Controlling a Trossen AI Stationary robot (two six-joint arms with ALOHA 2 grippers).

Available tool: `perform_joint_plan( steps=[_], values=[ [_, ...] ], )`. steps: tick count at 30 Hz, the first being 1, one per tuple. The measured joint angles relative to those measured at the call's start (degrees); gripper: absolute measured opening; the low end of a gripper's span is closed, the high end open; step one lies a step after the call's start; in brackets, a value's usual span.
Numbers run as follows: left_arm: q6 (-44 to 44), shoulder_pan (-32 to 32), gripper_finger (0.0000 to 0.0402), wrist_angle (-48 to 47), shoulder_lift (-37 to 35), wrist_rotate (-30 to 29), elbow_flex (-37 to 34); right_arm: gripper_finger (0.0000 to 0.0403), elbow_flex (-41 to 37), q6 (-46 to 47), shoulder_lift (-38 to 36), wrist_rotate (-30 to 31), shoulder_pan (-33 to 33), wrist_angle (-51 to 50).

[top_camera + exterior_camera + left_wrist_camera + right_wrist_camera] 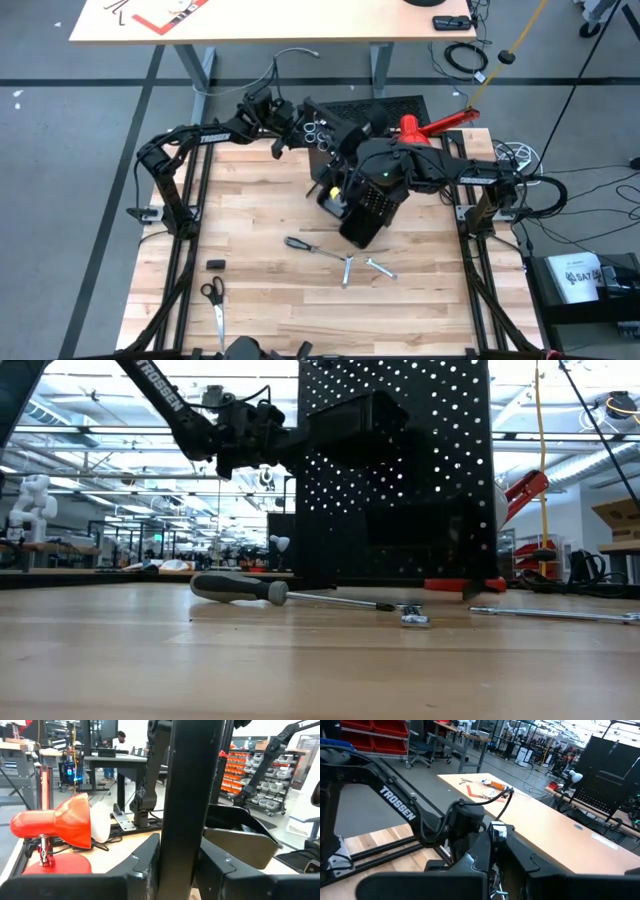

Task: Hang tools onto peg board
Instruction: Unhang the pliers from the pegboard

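From above, the peg board (365, 205) stood near the middle of the frame, leaning, and both arms met at it, probably to keep it steady for hanging. The left gripper (285, 125) reached in from the upper left to the board's left edge. The right gripper (375, 165) came from the right; its fingers were hidden, but they were closed. The screwdriver (312, 248) and two wrenches (362, 266) lay below the board on the table (260, 300), not hung yet, and scissors (215, 305) lay at the lower left.

In the low view, the board (400, 470) filled the centre, with the left gripper (250, 435) at its upper left edge and the screwdriver (240, 588) lying in front.

In the left wrist view, the two fingers (145, 860) stood narrow on both sides of the board's dark edge (192, 795), holding it.

The right wrist view showed mainly the left arm (395, 805).
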Motion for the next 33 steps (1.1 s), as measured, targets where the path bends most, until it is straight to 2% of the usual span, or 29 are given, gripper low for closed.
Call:
perform_joint_plan(
  steps=[13,20,33],
  values=[
    [-0.3,-1.1,0.0092,-1.4,-0.1,5.6,-1.0,0.0016,-0.2,0.2,-2.0,-1.6,0.0,-0.4],
    [2.5,-1.5,0.0087,-2.0,-0.1,8.0,-1.1,0.0016,-0.2,0.7,-3.2,-1.9,-0.3,-1.8],
    [5.3,-2.2,0.0084,-2.7,0.0,8.9,-1.2,0.0016,-0.2,-0.4,-4.7,-0.8,-0.9,-1.1]
  ],
)
